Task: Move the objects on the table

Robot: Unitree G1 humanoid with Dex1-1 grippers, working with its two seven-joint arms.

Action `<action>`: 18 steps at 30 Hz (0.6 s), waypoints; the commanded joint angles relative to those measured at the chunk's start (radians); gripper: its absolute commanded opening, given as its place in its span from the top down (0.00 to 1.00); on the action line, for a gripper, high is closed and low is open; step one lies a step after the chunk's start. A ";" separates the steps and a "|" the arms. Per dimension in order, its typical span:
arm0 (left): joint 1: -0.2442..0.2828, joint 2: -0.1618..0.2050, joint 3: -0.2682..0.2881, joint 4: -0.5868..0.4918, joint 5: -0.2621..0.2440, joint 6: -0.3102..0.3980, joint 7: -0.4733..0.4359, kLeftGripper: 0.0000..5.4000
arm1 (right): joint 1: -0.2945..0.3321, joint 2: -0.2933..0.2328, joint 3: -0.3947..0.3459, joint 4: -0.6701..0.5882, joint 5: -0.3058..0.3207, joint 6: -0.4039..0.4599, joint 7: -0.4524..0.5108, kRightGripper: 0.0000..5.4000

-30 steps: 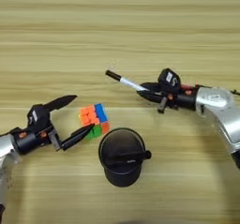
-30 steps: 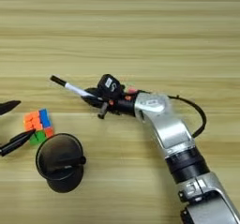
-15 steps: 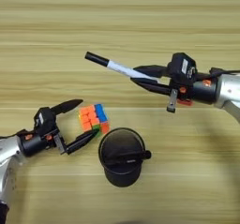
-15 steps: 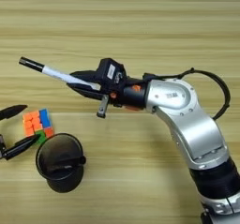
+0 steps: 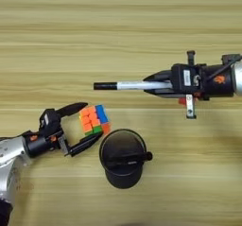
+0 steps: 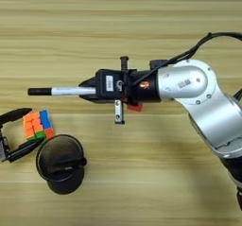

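My right gripper is shut on the white-and-black marker pen, which lies level above the table with its black tip pointing left. A small red block peeks out from under this gripper, mostly hidden. Lower left, the multicoloured puzzle cube rests on the wood. My left gripper is open, one black finger above the cube and one below it. Whether the lower finger touches the cube is unclear.
A black round cup with a black pen sticking out stands just right of and below the cube, close to the left gripper's lower finger. The right arm's silver body and cable fill the right side.
The right gripper has swung the pen from a slant to level, its tip now lower and pointing left. The left gripper has edged right, further around the cube.
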 commanded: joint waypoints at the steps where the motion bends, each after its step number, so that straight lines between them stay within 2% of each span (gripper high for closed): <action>1: -0.015 -0.012 -0.008 0.005 0.019 -0.002 0.003 0.00 | -0.048 -0.073 0.003 -0.036 0.001 -0.008 0.071 0.86; 4: -0.020 -0.016 -0.009 0.011 0.025 -0.006 0.006 0.00 | -0.027 -0.091 0.008 -0.066 0.057 0.021 0.117 0.86; 6: -0.023 -0.016 -0.007 0.012 0.026 -0.007 0.005 0.00 | -0.026 -0.105 0.026 -0.071 0.063 0.024 0.145 0.86; 12: -0.018 -0.014 -0.002 0.005 0.024 -0.008 0.004 0.00 | -0.048 -0.135 0.069 -0.007 0.028 -0.011 0.205 0.86; 18: -0.010 -0.015 -0.002 -0.004 0.023 -0.006 0.007 0.00 | -0.043 -0.147 0.106 0.019 -0.014 -0.044 0.238 0.86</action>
